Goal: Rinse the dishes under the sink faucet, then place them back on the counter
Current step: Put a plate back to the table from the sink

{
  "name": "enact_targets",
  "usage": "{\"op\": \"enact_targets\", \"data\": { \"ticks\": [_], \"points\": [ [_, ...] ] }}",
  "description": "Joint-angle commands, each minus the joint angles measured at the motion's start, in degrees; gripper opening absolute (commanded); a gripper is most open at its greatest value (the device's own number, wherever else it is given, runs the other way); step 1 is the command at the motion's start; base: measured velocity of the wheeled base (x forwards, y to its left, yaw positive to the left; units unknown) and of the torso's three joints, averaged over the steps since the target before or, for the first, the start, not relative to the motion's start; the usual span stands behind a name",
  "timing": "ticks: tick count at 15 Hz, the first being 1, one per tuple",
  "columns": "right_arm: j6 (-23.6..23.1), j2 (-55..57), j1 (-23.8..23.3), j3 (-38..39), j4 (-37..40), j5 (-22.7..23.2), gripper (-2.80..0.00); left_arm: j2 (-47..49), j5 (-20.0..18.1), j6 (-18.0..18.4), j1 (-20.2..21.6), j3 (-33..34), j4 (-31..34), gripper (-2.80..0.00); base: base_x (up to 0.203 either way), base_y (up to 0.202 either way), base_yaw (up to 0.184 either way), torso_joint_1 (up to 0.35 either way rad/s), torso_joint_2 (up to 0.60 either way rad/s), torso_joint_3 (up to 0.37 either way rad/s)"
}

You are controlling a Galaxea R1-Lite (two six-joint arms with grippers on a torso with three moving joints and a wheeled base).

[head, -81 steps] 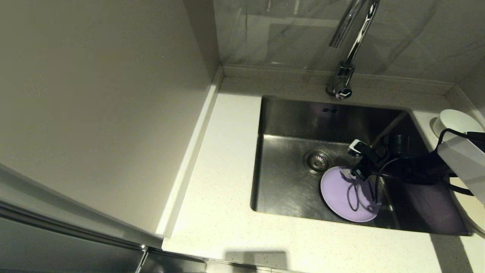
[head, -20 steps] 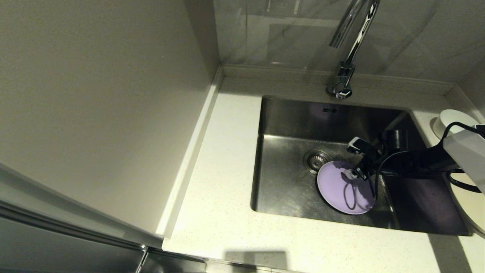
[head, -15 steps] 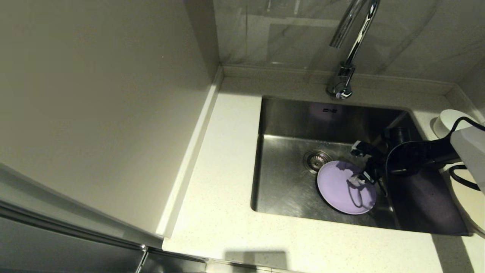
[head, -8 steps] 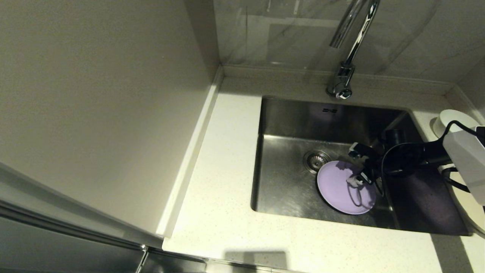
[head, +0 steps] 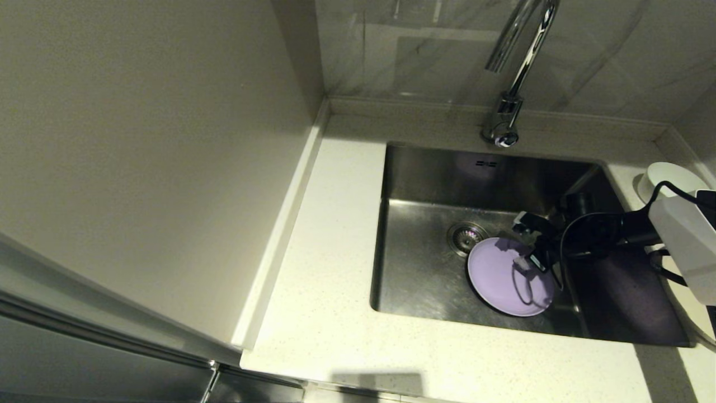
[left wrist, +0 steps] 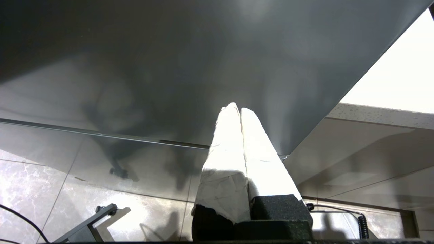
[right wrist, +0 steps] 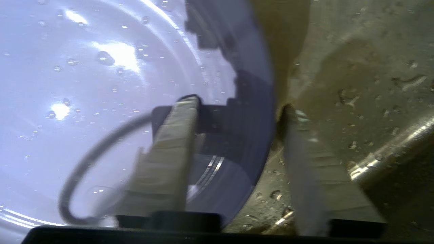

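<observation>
Sink [head: 425, 280] floor — purple plate's [head: 506, 280] rim between parted right pincer [right wrist: 237, 112] fingers.

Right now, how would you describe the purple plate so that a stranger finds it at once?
Look into the steel sink below the chrome faucet. The purple plate lies on its floor beside the round drain, with the open right gripper straddling its rim. It is the only coloured dish, wet with droplets.

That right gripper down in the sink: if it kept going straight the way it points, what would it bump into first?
Probably the lavender plate: the right gripper is open astride its rim, one finger over the plate, the other over the sink floor. Depth is unclear.
</observation>
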Motion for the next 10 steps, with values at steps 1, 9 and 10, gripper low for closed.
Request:
{"op": "enact_targets", "data": {
  "ticks": [1, 9, 10],
  "points": [
    [-0.24, 0.52, -0.01, -0.07, 0.11, 0.15, -2.80, -0.18, 0.03, -0.07, 0.02, 0.00, -0.04, -2.80, 0.000, 0.000, 0.000, 0.000, 0.00, 0.000],
    [2.02, -2.13, -0.01, -4.09, -0.07, 0.59, -2.80, -0.18, 0.03, 0.02, 0.02, 0.00, -0.04, -2.80, 0.000, 0.000, 0.000, 0.000, 0.00, 0.000],
    [2.15, -2.69, -0.01, -4.03, -0.11, 0.55, -2.80, -0.18, 0.03, 0.02, 0.02, 0.00, -0.04, -2.80, 0.000, 0.000, 0.000, 0.000, 0.00, 0.000]
  ]
}}
